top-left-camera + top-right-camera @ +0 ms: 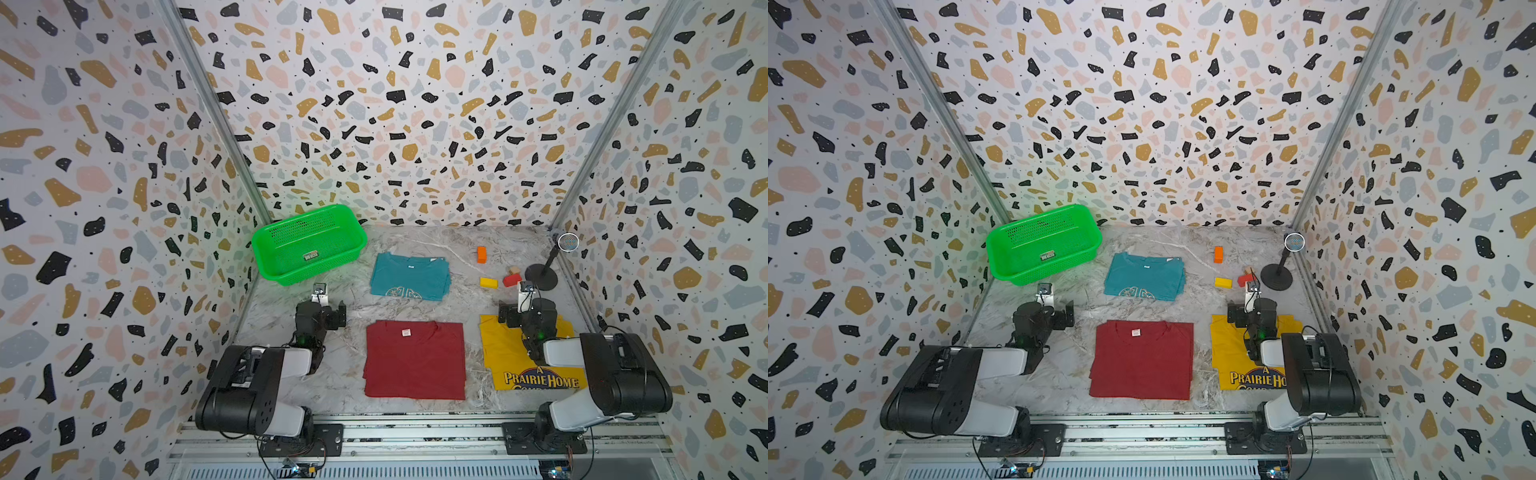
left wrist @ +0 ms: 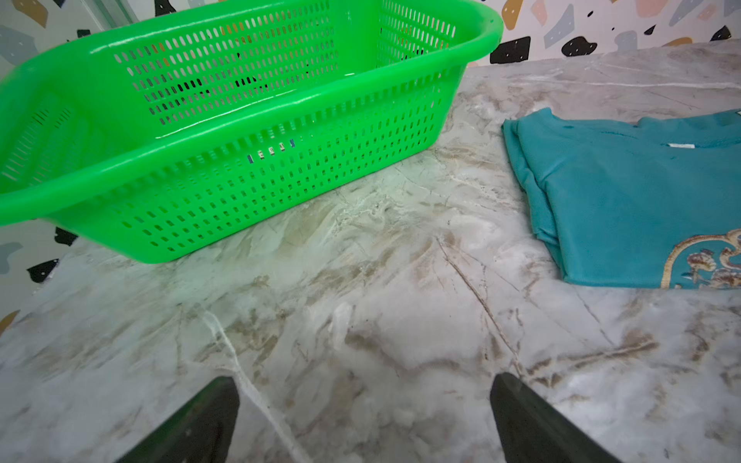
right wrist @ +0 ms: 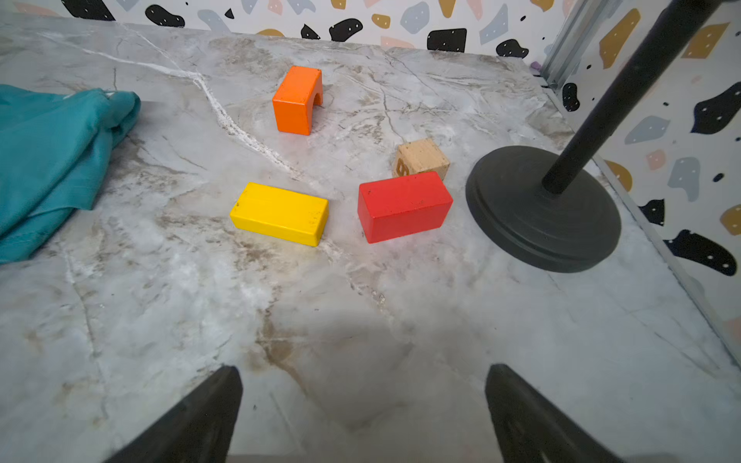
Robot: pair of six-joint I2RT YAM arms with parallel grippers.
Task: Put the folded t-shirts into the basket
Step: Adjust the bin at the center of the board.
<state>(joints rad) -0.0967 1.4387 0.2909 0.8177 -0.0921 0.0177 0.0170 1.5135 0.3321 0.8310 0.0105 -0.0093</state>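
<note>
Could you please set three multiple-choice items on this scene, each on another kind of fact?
1. Nearest the bright green perforated plastic basket lies: A. the teal folded cloth t-shirt B. the dark red one C. the yellow one
2. How many small blocks are on the marble-patterned table? A. two B. four C. six
3. The left claw is: A. open, empty B. shut on cloth C. shut on the basket
A: it lies beside the basket. B: orange, yellow, red, plain wood. A: fingers apart over bare table.

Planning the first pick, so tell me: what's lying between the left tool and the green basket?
Nothing: the left wrist view shows only bare marble tabletop between the left tool and the basket.
</note>
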